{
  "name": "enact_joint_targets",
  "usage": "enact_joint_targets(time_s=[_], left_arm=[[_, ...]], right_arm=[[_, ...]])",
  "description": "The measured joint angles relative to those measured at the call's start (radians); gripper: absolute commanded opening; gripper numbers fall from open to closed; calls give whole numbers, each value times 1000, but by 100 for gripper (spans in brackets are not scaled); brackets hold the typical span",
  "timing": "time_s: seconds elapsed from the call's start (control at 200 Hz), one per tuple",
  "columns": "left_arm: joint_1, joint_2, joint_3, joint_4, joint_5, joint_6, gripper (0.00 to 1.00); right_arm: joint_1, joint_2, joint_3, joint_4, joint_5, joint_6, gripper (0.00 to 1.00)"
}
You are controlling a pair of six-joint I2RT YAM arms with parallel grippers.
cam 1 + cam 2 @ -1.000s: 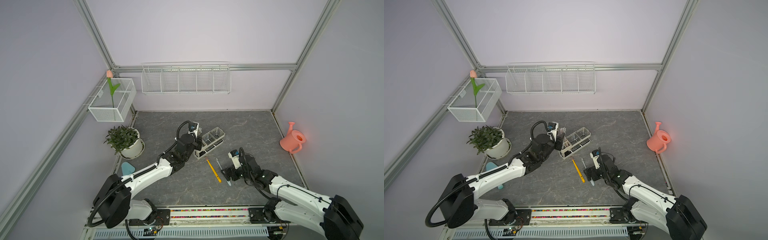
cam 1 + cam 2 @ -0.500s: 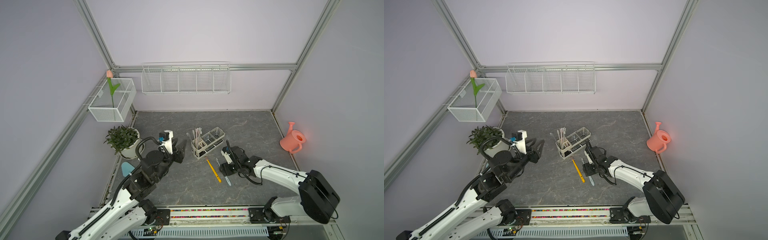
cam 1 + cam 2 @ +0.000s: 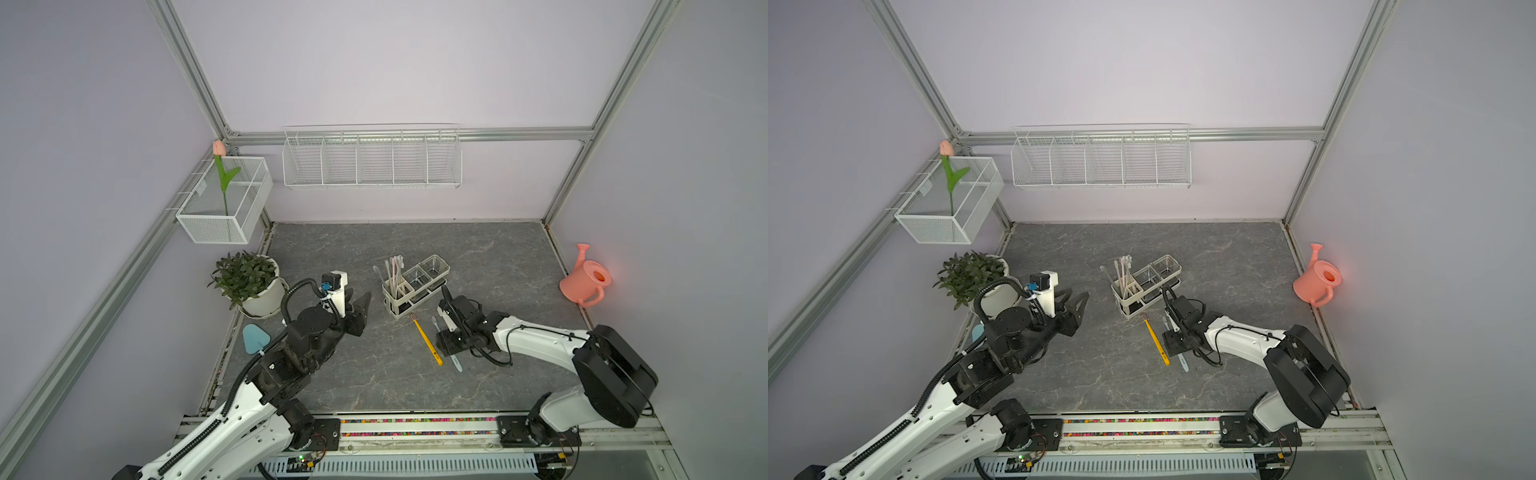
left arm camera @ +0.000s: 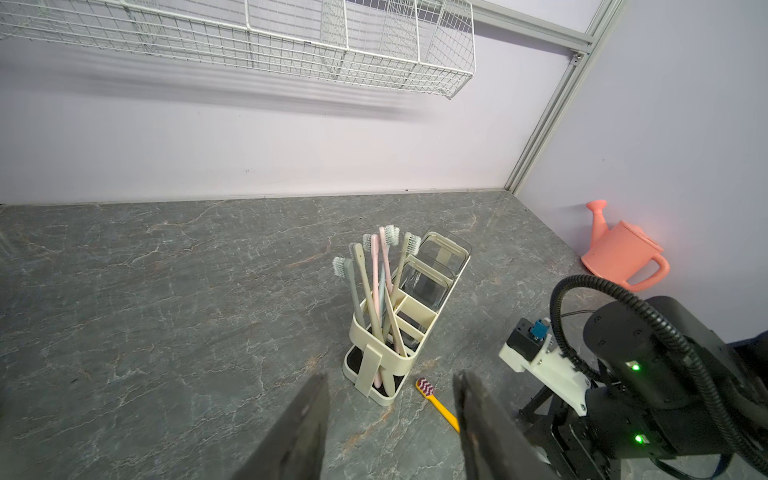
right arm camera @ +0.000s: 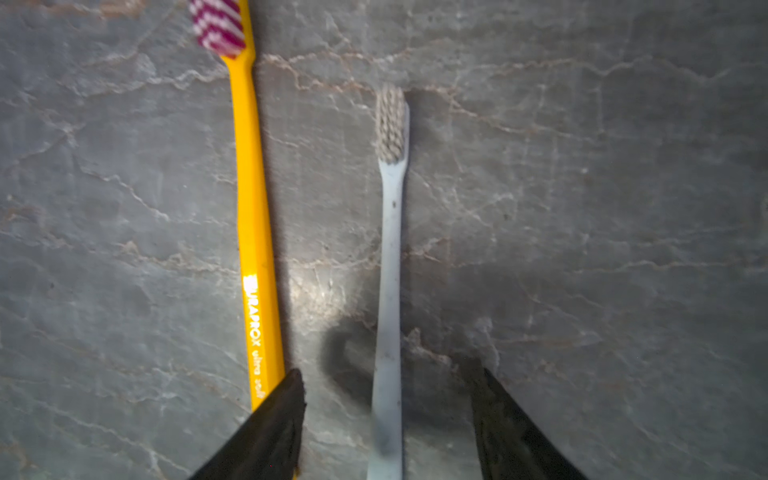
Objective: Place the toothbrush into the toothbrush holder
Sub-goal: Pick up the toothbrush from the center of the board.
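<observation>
The cream-white toothbrush holder point(image 3: 415, 286) point(image 3: 1144, 286) point(image 4: 409, 316) stands mid-table with several toothbrushes upright in one end compartment and two clear cups beside them. In front of it lie a yellow toothbrush point(image 3: 426, 340) point(image 3: 1156, 340) point(image 5: 253, 232) and a pale grey-blue toothbrush point(image 3: 456, 361) point(image 3: 1183, 363) point(image 5: 390, 249). My right gripper point(image 3: 446, 337) point(image 3: 1173, 340) point(image 5: 386, 370) is low over the pale one, open, its jaws straddling the handle with a gap on each side. My left gripper point(image 3: 357, 301) point(image 3: 1071, 299) point(image 4: 390, 376) hovers open and holding nothing, left of the holder.
A potted plant point(image 3: 249, 280) and a blue triangular piece point(image 3: 253, 338) sit at the left edge. A pink watering can point(image 3: 584, 280) stands at the right wall. A wire basket point(image 3: 372, 160) and a mesh box with a tulip point(image 3: 226, 199) hang on the walls.
My left arm has pulled back from the holder toward the front left. My right gripper has settled over the pale toothbrush and its jaws have narrowed around the handle.
</observation>
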Motion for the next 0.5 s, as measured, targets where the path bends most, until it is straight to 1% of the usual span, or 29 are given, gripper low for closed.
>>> enact_joint_targets(time_s=[0.305, 0.5], left_arm=[[0, 0, -18, 5, 2, -4, 53], [0, 8, -23, 21, 3, -8, 53]], right_arm=[[39, 12, 3, 1, 86, 10, 61], [65, 27, 10, -14, 156, 13, 42]])
